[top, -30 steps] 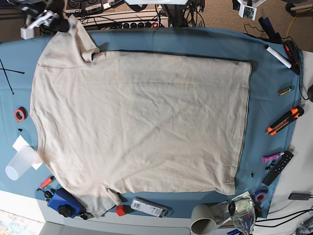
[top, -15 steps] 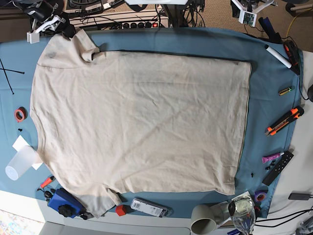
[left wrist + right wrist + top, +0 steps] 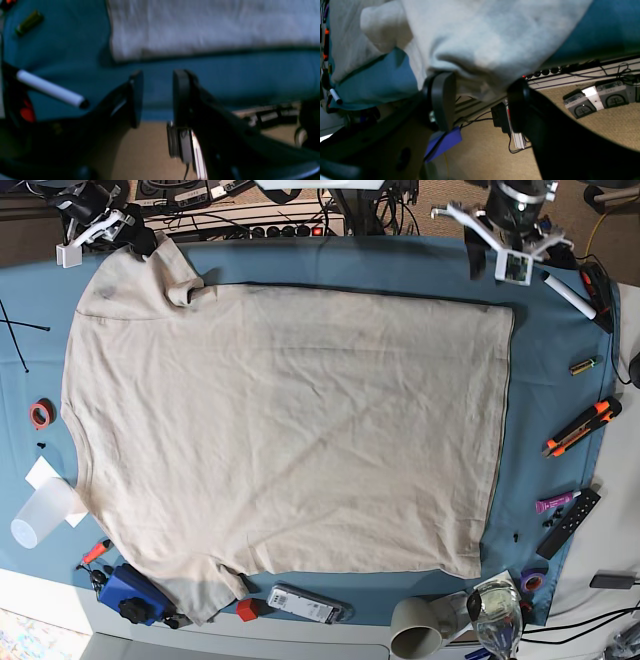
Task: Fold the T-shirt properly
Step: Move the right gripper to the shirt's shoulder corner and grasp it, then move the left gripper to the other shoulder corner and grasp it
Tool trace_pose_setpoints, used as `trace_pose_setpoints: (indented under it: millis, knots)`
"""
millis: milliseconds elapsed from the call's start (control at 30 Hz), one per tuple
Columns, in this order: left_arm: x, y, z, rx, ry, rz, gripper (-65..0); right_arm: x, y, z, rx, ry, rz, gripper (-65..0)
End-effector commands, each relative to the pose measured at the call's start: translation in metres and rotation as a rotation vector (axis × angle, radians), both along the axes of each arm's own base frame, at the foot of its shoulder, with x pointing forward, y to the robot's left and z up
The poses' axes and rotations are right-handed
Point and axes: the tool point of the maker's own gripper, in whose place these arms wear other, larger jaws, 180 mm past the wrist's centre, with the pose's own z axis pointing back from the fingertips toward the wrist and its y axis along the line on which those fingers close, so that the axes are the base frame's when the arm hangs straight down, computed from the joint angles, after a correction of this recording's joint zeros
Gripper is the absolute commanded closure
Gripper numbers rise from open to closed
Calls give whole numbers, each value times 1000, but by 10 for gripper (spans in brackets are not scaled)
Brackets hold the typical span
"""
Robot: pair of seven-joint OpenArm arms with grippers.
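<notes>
The beige T-shirt [image 3: 290, 430] lies spread flat on the teal cloth, collar end at the left and hem at the right. My right gripper [image 3: 110, 230] is at the far left sleeve. In the right wrist view the gripper [image 3: 480, 82] is open, with the sleeve's edge [image 3: 480, 50] hanging between its fingers [image 3: 442, 100]. My left gripper [image 3: 505, 240] hovers over the far table edge near the shirt's far hem corner [image 3: 505, 310]. In the left wrist view the gripper [image 3: 158, 73] is open and empty, short of the shirt [image 3: 200, 27].
A white marker [image 3: 568, 295] lies just right of the left gripper, also in its wrist view [image 3: 50, 87]. A green marker [image 3: 583, 366], an orange knife [image 3: 582, 427] and a remote [image 3: 570, 523] lie along the right. A plastic cup [image 3: 40, 515] and red tape [image 3: 41, 414] lie at the left. A mug [image 3: 415, 627] stands at the front.
My left arm has come into the base view at the top right, toward the shirt's far hem corner. My right gripper has shifted slightly at the far sleeve. The shirt has barely moved.
</notes>
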Motion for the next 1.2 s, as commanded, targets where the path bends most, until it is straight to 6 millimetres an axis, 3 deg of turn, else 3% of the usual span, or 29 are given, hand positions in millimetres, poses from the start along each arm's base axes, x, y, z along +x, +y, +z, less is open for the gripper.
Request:
trace_pose_setpoints:
  millis: [0,100,200,367,467,600,767,967,1167]
  knots:
    - [7,-1,10,-5,-47,4,-208,3,-4,7,-8,-22,7,-322]
    - [21,1,17,-6,-94,35,-256,2,-3,7,-7,-17,11,-322]
    - [33,16,23,40,-134,118,-309,1,-3,7,-6,-13,12,-322]
    - [47,41,31,91,-164,246,-312,-1,-2,6,-4,-4,18,-322]
    - [60,45,37,80,-191,269,-311,-2,-2,6,-5,1,23,-322]
    - [71,47,6,64,-122,284,-311,-3,-2,5,-4,10,29,-322]
    - [71,50,-22,38,-30,301,-311,-4,-1,4,-2,15,33,-322]
    - [63,90,-17,49,-37,392,-311,-5,-1,4,-2,19,35,-322]
    - [60,92,-12,-86,-36,339,-311,-5,-1,4,-2,19,35,-322]
